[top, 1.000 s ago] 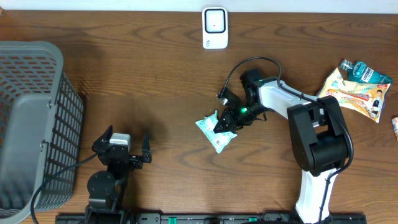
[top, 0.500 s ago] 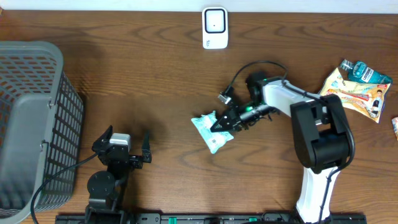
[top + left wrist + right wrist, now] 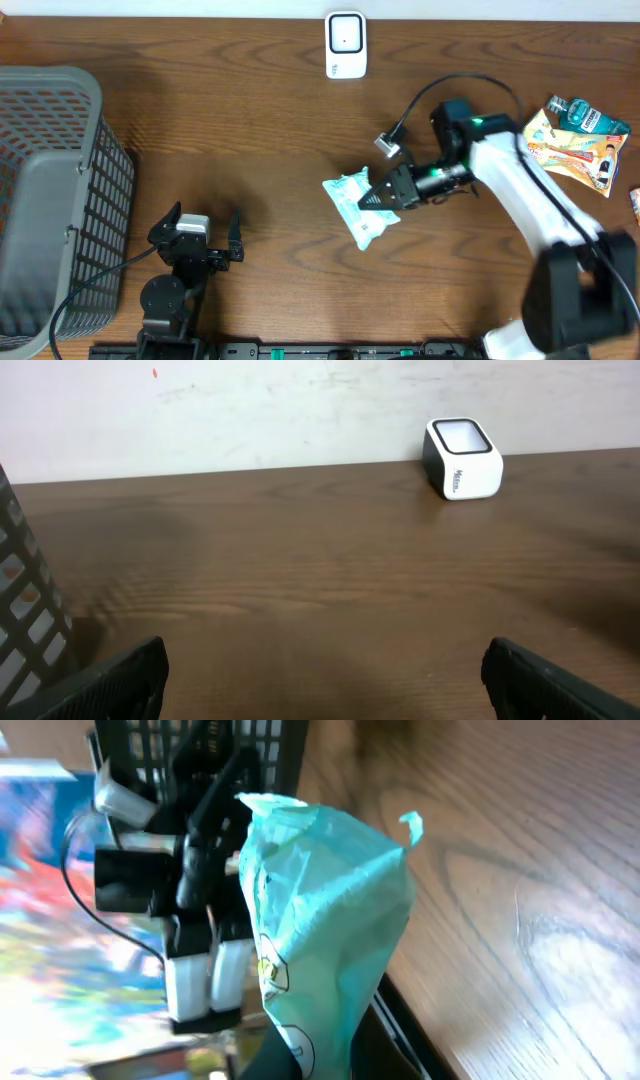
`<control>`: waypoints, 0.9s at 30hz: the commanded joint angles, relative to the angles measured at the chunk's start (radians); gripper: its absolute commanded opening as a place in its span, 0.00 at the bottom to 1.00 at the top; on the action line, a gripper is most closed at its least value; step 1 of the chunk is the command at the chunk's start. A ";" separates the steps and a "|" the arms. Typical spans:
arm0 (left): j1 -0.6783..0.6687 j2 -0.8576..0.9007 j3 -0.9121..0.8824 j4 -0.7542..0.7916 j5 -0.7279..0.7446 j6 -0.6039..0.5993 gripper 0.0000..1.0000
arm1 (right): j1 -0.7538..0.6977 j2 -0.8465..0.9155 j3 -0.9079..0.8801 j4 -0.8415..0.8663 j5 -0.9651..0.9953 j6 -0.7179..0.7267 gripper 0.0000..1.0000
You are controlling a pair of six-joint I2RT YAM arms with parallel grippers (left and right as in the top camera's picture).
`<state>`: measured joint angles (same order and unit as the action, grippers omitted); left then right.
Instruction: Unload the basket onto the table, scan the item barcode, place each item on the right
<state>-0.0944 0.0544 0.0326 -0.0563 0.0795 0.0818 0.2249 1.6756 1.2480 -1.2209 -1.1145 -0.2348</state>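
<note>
Gripping teal pouch [image 3: 358,205] by edge, right jaws closed; pouch face exposed, likely for showing barcode to scanner [image 3: 346,45]. Left jaws wide open, idle.

Teal packet [image 3: 330,920] fills the middle, crinkled; behind it, left arm [image 3: 190,880], black basket [image 3: 200,740], wooden table [image 3: 520,870].

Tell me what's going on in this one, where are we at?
The right tool is shut on a pale teal packet near the middle of the table, well short of the white scanner at the far edge. The left tool sits open and empty beside the grey basket. More packets lie at the right edge. The barcode has not yet been brought up to the scanner.
</note>
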 commanded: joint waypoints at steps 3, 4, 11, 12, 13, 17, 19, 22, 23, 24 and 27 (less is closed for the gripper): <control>0.003 -0.005 -0.016 -0.033 0.014 -0.002 1.00 | 0.014 -0.182 0.001 0.006 0.152 0.124 0.02; 0.003 -0.005 -0.016 -0.033 0.014 -0.002 1.00 | 0.014 -0.213 0.001 0.015 0.188 0.168 0.02; 0.003 -0.005 -0.016 -0.033 0.014 -0.002 1.00 | 0.027 -0.386 -0.001 0.047 0.521 0.631 0.01; 0.003 -0.005 -0.016 -0.033 0.014 -0.002 1.00 | 0.032 -0.408 -0.001 0.042 0.563 0.713 0.02; 0.003 -0.005 -0.016 -0.033 0.014 -0.002 1.00 | 0.040 -0.437 -0.001 0.039 0.594 0.806 0.02; 0.003 -0.005 -0.016 -0.033 0.014 -0.002 1.00 | 0.069 -0.491 -0.001 0.068 0.597 0.874 0.01; 0.003 -0.005 -0.016 -0.033 0.014 -0.002 1.00 | 0.091 -0.503 -0.001 0.074 0.616 0.874 0.02; 0.003 -0.005 -0.016 -0.033 0.014 -0.002 1.00 | 0.143 -0.507 -0.001 0.060 0.754 0.875 0.02; 0.003 -0.005 -0.016 -0.033 0.014 -0.002 1.00 | 0.169 -0.507 -0.001 0.055 0.826 0.887 0.02; 0.003 -0.005 -0.016 -0.033 0.014 -0.002 1.00 | 0.203 -0.506 -0.001 0.050 0.917 0.915 0.02; 0.003 -0.005 -0.016 -0.033 0.014 -0.002 1.00 | 0.315 -0.506 -0.001 0.062 1.123 0.984 0.02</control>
<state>-0.0944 0.0544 0.0326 -0.0563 0.0795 0.0818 0.4416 1.1778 1.2480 -1.1690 -0.2806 0.6456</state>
